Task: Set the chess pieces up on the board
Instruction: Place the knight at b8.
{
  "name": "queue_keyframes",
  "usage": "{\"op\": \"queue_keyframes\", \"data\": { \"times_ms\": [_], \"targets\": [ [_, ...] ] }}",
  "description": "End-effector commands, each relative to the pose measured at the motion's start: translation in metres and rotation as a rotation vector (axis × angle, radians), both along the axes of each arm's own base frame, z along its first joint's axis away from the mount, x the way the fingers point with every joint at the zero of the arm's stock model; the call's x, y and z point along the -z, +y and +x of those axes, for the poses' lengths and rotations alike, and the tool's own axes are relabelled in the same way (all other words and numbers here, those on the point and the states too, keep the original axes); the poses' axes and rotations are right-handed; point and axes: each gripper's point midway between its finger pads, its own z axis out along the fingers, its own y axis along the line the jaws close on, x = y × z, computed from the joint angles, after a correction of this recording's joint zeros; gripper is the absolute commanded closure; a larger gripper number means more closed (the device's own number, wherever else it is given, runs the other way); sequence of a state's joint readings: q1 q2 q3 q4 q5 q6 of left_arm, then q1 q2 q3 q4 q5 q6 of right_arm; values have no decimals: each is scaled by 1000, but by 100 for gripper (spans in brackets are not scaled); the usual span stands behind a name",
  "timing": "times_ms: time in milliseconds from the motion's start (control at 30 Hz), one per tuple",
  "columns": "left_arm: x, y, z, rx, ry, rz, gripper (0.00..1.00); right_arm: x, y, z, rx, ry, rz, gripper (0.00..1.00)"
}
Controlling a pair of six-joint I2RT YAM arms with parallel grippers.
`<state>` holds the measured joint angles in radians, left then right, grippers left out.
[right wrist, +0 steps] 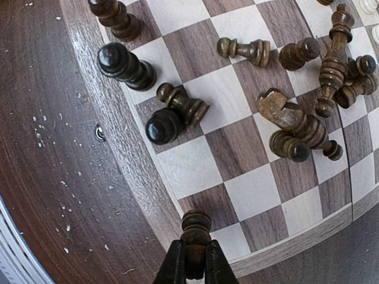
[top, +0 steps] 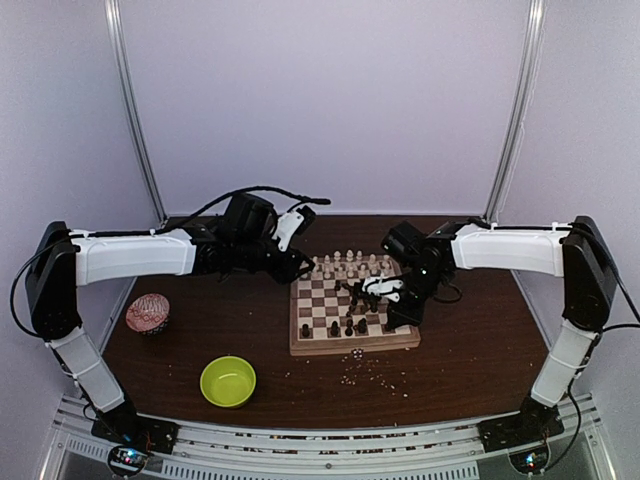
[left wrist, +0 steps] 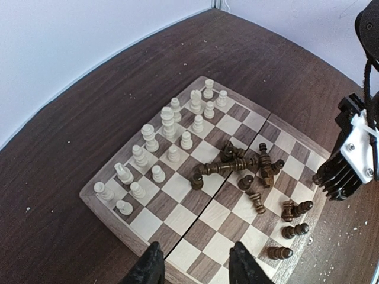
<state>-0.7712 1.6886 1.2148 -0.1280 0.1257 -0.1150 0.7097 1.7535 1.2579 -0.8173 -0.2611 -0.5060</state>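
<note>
**Chess set-up, partway: cream ranked, dark unsorted.**
By size, clock directions from the top view:
- The table [top: 470, 340].
- The board [left wrist: 177, 189], at its centre.
- A lime-green bowl [top: 228, 381], at 8 o'clock off the board.
- The left gripper [left wrist: 195, 263], fingers spread and empty, hangs at the board's 11 o'clock corner, probably waiting its turn.
- The right gripper [right wrist: 195, 260], toward 3 o'clock, is pinched on one dark piece [right wrist: 195, 228], held lengthwise, likely for setting upright.
- The cream pieces [left wrist: 167, 121] stand in two rows along 12 o'clock, apparently home.
- The dark pieces [left wrist: 237, 165] lie mostly tumbled mid-board, a few upright near 6 o'clock.
</note>
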Motion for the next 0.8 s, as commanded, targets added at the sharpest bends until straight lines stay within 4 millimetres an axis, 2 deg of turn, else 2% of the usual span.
{"op": "queue_keyframes", "data": {
  "times_ms": [0, 267, 433, 500, 600, 700, 767],
  "targets": [
    [-7, -1, 10, -21, -29, -32, 60, 0, 4, 2, -10, -4, -6, 92],
    [-3, -3, 11, -22, -17, -29, 60, 6, 5, 4, -5, 2, -17, 87],
    [6, -9, 16, -19, 15, -12, 59, 4, 6, 5, 7, 3, -9, 75],
    [11, -15, 20, -10, 41, 4, 59, -4, 6, 5, 18, -8, 2, 70],
    [22, -27, 28, 8, 83, 42, 59, -25, 4, 8, 39, -54, 48, 65],
    [29, -37, 34, 35, 92, 61, 59, -46, -2, 8, 64, -61, 112, 63],
    [37, -42, 38, 50, 99, 76, 59, -53, -10, 11, 92, -61, 146, 63]
  ]
}}
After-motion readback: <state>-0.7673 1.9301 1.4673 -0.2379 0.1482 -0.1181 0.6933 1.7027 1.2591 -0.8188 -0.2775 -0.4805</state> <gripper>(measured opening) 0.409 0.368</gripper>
